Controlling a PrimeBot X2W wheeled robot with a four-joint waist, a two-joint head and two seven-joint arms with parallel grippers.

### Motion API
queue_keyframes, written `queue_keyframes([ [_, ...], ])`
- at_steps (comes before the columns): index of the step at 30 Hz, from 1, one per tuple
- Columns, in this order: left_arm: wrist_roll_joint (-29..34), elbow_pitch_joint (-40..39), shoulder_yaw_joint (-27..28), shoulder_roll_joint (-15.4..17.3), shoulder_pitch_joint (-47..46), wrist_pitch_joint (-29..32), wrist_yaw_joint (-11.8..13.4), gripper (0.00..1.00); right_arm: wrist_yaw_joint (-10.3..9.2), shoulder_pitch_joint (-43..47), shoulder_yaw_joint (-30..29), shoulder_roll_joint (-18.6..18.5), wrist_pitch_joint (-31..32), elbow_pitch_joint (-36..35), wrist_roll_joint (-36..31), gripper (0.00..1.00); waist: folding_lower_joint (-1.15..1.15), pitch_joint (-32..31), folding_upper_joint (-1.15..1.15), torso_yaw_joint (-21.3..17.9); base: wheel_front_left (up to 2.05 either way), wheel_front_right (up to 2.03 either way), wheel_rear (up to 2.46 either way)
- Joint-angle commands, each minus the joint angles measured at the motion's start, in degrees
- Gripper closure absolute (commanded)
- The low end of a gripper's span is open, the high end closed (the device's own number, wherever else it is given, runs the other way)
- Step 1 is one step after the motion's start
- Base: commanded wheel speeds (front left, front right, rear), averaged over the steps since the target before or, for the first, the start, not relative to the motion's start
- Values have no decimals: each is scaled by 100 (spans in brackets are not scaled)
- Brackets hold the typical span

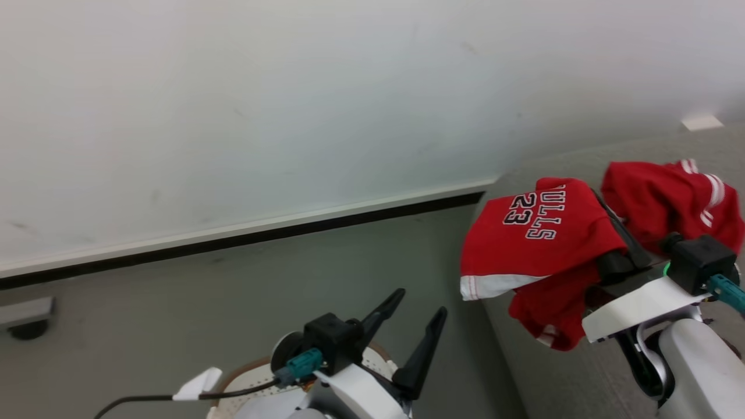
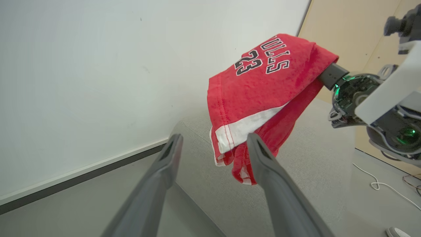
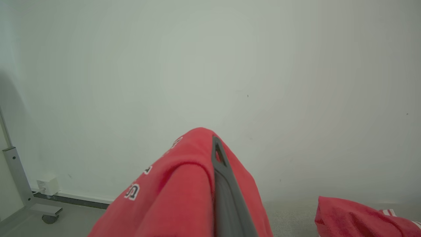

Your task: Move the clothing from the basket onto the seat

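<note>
A red garment [image 1: 535, 233] printed with white-edged black letters and the number 23, one piece of the clothing, hangs draped over my right gripper [image 1: 605, 215], which is shut on it above the near-left corner of the light grey seat [image 1: 559, 372]. The garment [image 3: 184, 191] covers all but one dark finger [image 3: 223, 184]. A second red garment [image 1: 669, 198] with white stripes lies on the seat behind it. My left gripper [image 1: 416, 308] is open and holds nothing, standing above the white basket [image 1: 250, 372] at the bottom edge. In the left wrist view the held garment [image 2: 263, 85] hangs beyond my left gripper [image 2: 213, 135].
A pale wall with a dark baseboard [image 1: 233, 238] runs behind the grey floor. A caster foot [image 1: 26, 317] stands at the far left. A white cable [image 2: 378, 184] lies on the floor beside the seat [image 2: 312, 158], near a wooden panel [image 2: 361, 33].
</note>
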Motion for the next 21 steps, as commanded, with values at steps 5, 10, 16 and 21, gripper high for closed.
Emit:
queue_keyframes([
  [5,103,91,-118,-179,-125,-108,-97,0,-13,158,-98,-210,-1,-222,-5,100,0,258,0,-677,0,0,0],
  [10,149,145,-177,-260,-234,-163,-153,0,-13,246,-319,-289,0,-414,7,100,0,436,0,-902,0,0,0],
  [16,239,54,-221,-228,-545,-119,-278,0,-13,24,-766,-425,5,-665,-88,100,0,1029,0,-715,0,0,0],
  [21,288,-104,-157,-81,-919,-33,-403,0,-13,-752,-1337,-669,233,-1039,-233,100,0,1759,0,-411,0,0,0],
])
